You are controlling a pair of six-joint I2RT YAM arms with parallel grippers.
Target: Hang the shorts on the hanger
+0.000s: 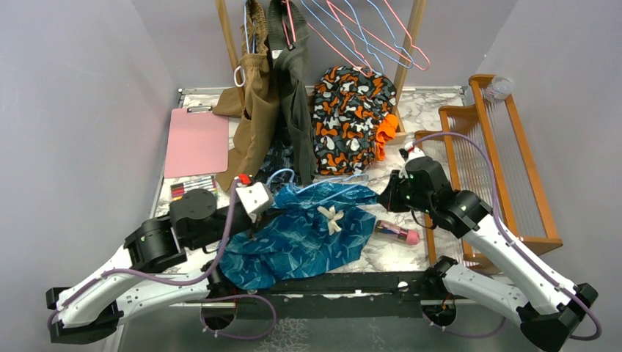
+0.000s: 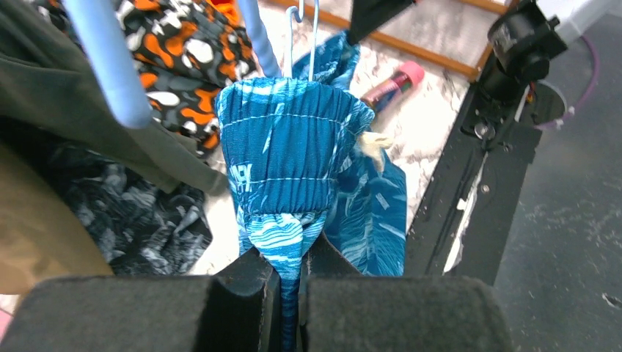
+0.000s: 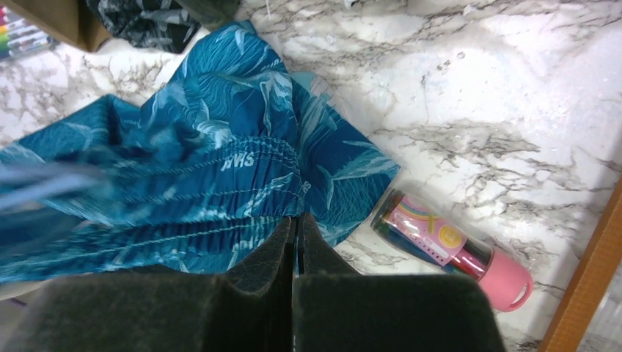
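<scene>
currently the left gripper [image 2: 290, 262] is pinching a fold of the shiny teal-blue shorts with the wavy print [image 2: 286, 147]; its two fingers are pressed nearly together on the cloth. the shorts are lying bunched on the marble table [image 1: 433, 110], just beside the pink-capped plastic tube [image 1: 397, 233], on the left arm's side of it, with the gathered waistband raised. the thin light-blue wire hanger [image 2: 315, 40] is showing just behind the waistband, further from the tube. the right gripper [image 3: 297, 238] is pinching the shorts' waistband at the end nearest the tube, fingers pressed together. in my judgement the step is threading the waistband onto the wire. to do it well, the left arm should be holding the waistband taut and open while the wire is sliding in slowly, not catching the cream drawstring bow [image 1: 331, 218].
</scene>
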